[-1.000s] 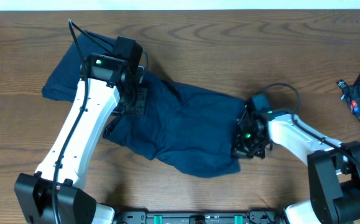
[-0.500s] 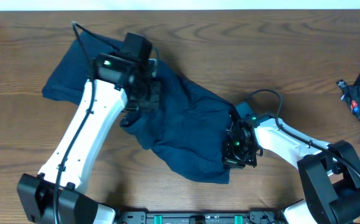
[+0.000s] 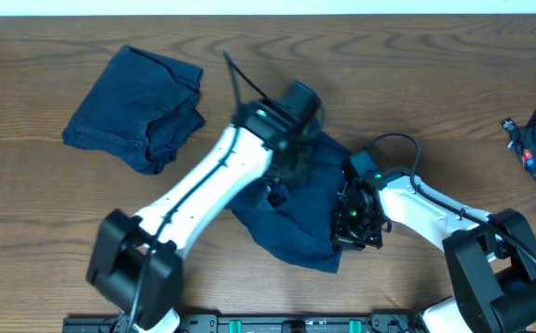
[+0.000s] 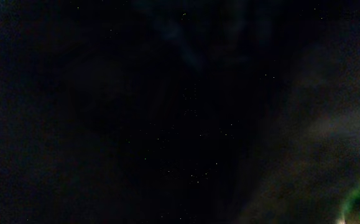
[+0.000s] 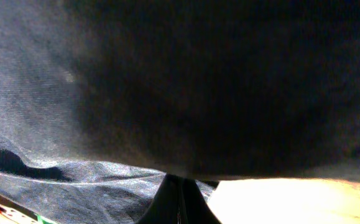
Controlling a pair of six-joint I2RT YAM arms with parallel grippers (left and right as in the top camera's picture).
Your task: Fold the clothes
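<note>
**Both arms on the middle shorts**

The crumpled shorts (image 3: 291, 236) lie mid-table (image 3: 416, 83). The right gripper (image 3: 354, 220) looks clenched on their right edge, probably anchoring it for a fold. The left gripper (image 3: 289, 171) is moving above the upper part. Its camera is dark, so I cannot tell its grip. The folded shorts (image 3: 129, 111) rest well apart.
</note>
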